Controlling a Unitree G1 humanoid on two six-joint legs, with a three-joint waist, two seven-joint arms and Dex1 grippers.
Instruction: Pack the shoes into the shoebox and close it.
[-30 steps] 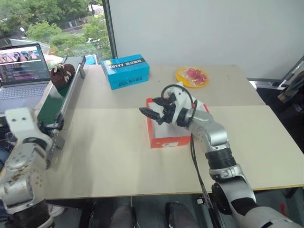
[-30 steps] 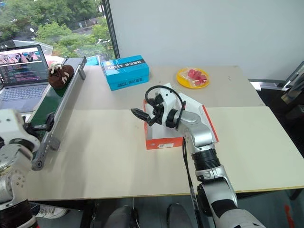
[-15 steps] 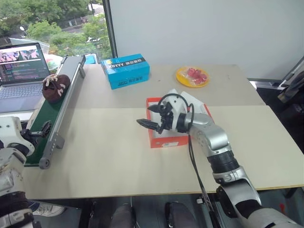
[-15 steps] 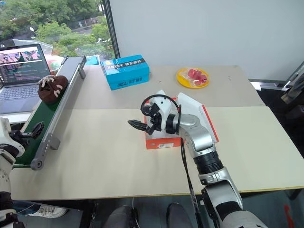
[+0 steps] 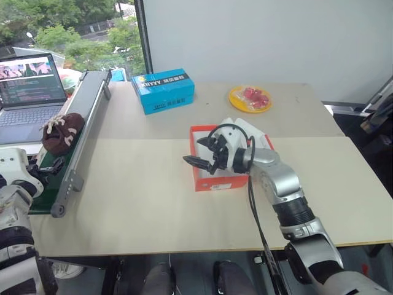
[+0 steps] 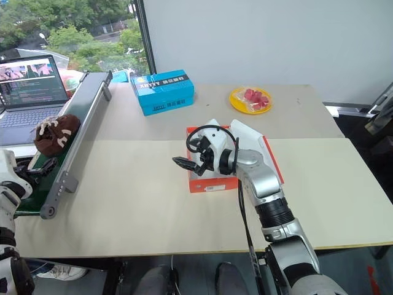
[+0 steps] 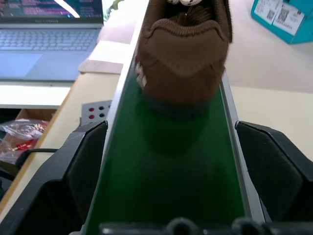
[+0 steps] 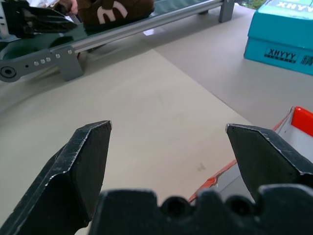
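Observation:
One dark brown shoe (image 5: 61, 131) with whitish laces lies on the green conveyor belt (image 5: 92, 104) at the table's left, close to its near end. My left gripper (image 7: 171, 147) is open at that end, its fingers (image 5: 52, 165) standing either side of the belt just short of the shoe (image 7: 183, 49). The red-orange shoebox (image 5: 212, 179) stands open in the middle of the table, its lid (image 5: 245, 129) leaning back to the right. My right gripper (image 5: 195, 152) hovers open and empty over the box's left edge, pointing toward the conveyor.
A blue box with white lettering (image 5: 163, 90) sits at the back beside the conveyor's far end. A yellow plate of red food (image 5: 249, 98) is at the back right. A laptop (image 5: 27, 92) stands left of the conveyor.
The shoe has travelled down the belt toward its near end. My left arm has swung out left and down to the belt's end. The right gripper has hardly moved.

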